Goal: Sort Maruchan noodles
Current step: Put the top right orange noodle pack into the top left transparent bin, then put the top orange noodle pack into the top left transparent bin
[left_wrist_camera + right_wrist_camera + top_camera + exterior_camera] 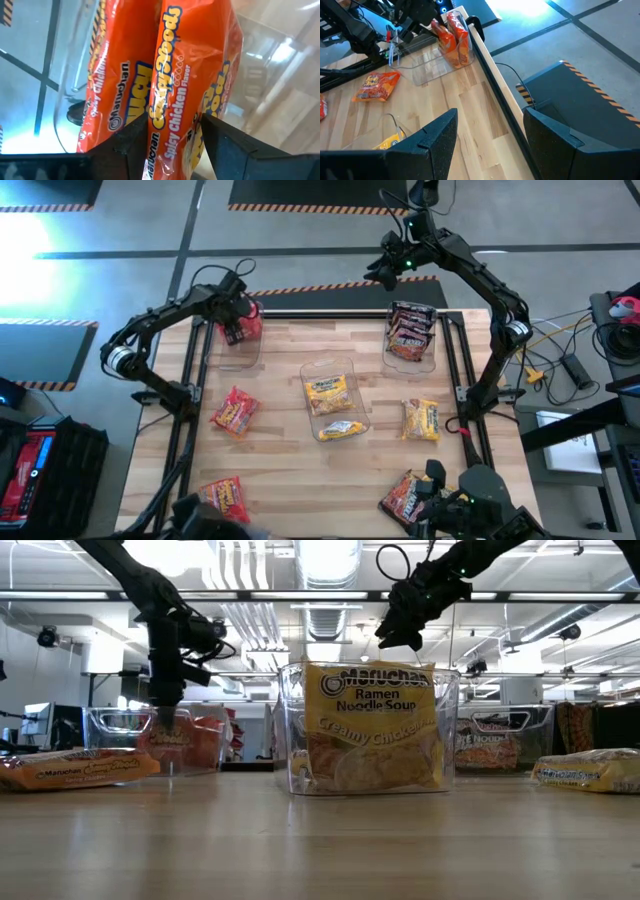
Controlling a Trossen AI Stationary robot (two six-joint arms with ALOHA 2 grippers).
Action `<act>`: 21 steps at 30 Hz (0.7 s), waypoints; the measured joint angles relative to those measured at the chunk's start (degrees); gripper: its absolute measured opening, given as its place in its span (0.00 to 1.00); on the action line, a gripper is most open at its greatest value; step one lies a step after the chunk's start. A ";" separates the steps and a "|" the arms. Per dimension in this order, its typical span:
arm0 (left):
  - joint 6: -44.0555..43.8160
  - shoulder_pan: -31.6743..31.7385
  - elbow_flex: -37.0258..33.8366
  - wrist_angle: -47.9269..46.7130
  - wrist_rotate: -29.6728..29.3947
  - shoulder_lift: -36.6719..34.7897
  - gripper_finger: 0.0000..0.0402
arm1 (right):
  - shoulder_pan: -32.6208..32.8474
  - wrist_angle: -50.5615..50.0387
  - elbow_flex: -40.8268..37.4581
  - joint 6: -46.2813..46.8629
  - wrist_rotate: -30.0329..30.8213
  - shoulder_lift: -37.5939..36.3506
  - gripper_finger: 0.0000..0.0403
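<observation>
My left gripper (172, 125) reaches down into the clear bin (238, 348) at the table's far left. Two red Spicy Chicken packets stand on edge there. One packet (187, 70) rises between its open fingers and the other (112, 75) stands next to it. My right gripper (385, 270) hangs open and empty, high beyond the table's far edge. More Maruchan noodles lie flat on the table: a red packet (234, 412), another red one (222, 498), a yellow one (421, 420) and a dark one (405, 498). My left gripper comes from above, pointing steeply down, with one finger (132, 145) on each flat side of the red packet's upper part (170, 135). The packet stands on edge in the bin. I cannot tell whether the fingers touch it.
The centre clear bin (352, 370) holds yellow Creamy Chicken packets (330, 390). The far-right clear bin (436, 352) holds dark packets (410, 330). Black rails run along the table's left and right sides. Bare wood lies along the middle of the near edge.
</observation>
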 joint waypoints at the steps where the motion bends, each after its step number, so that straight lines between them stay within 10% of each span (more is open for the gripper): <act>1: -0.22 0.00 0.00 0.32 -0.01 -0.01 0.40 | 0.00 0.02 0.00 0.00 0.01 0.00 0.53; 15: -6.99 -0.60 6.41 -3.85 0.62 -3.89 0.42 | 0.00 0.00 0.00 0.00 0.01 0.00 0.53; 21: -19.43 -2.41 11.30 -13.26 14.06 -5.41 0.48 | 0.00 0.02 0.00 0.00 0.01 0.00 0.53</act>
